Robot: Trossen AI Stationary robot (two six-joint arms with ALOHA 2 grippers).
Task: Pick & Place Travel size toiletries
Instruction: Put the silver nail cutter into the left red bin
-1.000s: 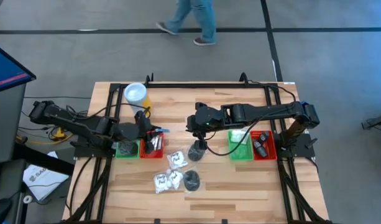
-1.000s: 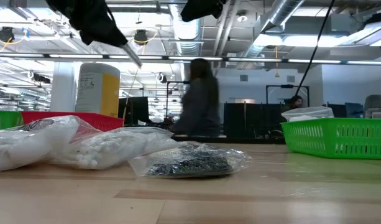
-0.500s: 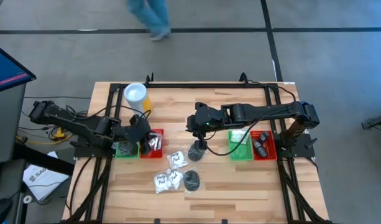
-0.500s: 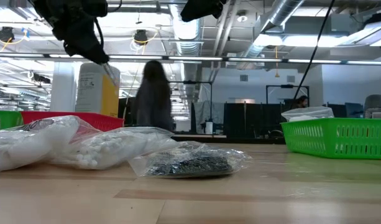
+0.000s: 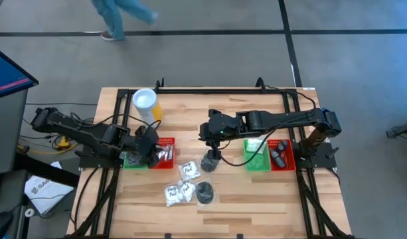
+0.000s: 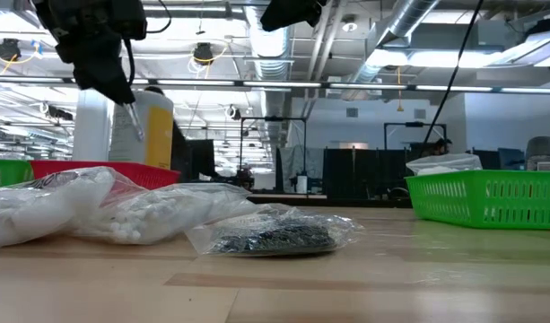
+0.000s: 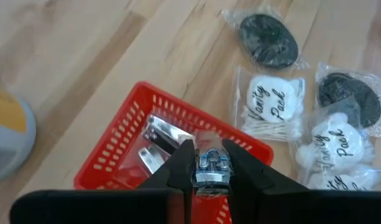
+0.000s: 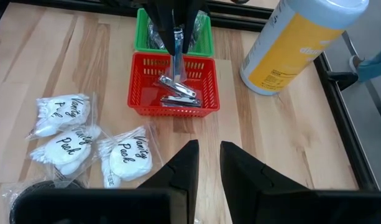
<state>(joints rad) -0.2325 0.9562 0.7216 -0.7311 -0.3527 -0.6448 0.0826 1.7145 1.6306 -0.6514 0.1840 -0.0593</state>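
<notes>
The left gripper [image 7: 206, 171] hangs over the left red tray [image 5: 168, 143], clamped on a small silvery clipper [image 7: 210, 169] — to finish well it should open only once centred above the clippers already lying inside. The right gripper [image 5: 212, 151] waits mid-table, fingers close together, nothing visibly held. White sachets [image 5: 179, 191] and black discs [image 5: 204, 192] lie loose on the near side — the next picks.

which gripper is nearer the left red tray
Left. The left gripper hangs right over the red tray, holding a silvery item. The right gripper is farther off, over the table's middle.
</notes>
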